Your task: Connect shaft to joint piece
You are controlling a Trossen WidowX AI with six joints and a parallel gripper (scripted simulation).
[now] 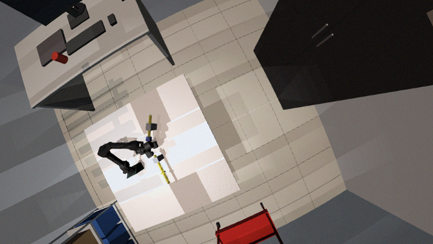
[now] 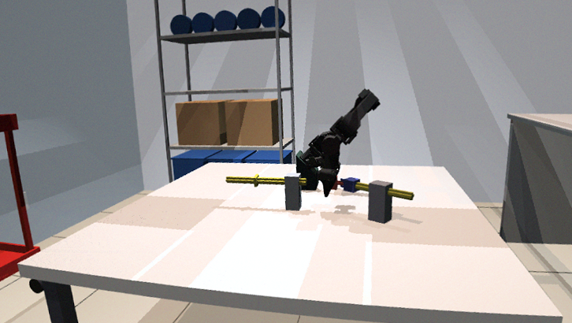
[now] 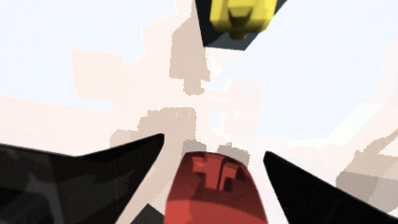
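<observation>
The red joint piece (image 3: 216, 205) sits between the fingers in the wrist view, its cross-shaped opening facing the upper part of that view. My gripper (image 3: 212, 147) is open, with a gap on each side of the red piece. The blue joint part (image 1: 148, 138) (image 2: 351, 184) is on the end of the fixed yellow shaft (image 1: 150, 118) (image 2: 401, 192), held in its grey block (image 2: 379, 203). The second yellow shaft (image 1: 164, 173) (image 2: 241, 179) (image 3: 242, 16) runs through the other grey block (image 2: 292, 192). Its near end is apart from the red piece. Their exact alignment is hard to tell.
Both blocks stand on the white table (image 1: 209, 183) (image 2: 244, 276). The black arm (image 1: 121, 145) (image 2: 346, 123) reaches in from one side, with the gripper between the blocks. The second shaft carries a small yellow collar (image 2: 256, 179) on its outer part.
</observation>
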